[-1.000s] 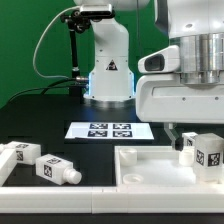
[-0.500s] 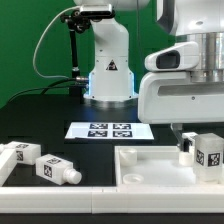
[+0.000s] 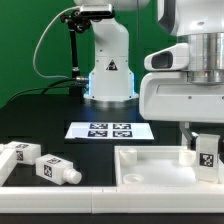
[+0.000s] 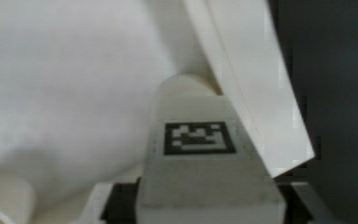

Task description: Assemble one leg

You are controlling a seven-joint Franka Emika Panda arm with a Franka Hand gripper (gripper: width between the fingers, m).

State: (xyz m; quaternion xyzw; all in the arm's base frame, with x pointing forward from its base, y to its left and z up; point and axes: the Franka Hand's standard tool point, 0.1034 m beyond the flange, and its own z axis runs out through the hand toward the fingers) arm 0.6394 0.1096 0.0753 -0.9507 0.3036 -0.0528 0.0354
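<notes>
My gripper (image 3: 200,146) is shut on a leg (image 3: 208,156), a small white block with a black-and-white tag. It holds the leg upright over the right end of the large white rimmed panel (image 3: 150,158). In the wrist view the leg (image 4: 197,140) sits between the two dark fingers (image 4: 126,200), with the panel's rim (image 4: 247,70) running beside it and the panel's floor (image 4: 60,100) beyond. Whether the leg touches the panel cannot be told. Two more legs (image 3: 52,169) (image 3: 18,154) lie at the exterior view's left.
The marker board (image 3: 110,130) lies on the dark table behind the panel. The arm's white base (image 3: 108,62) stands at the back. The arm's bulky white hand housing (image 3: 180,95) hangs over the panel's right half.
The gripper has closed on the leg. The other legs have not moved.
</notes>
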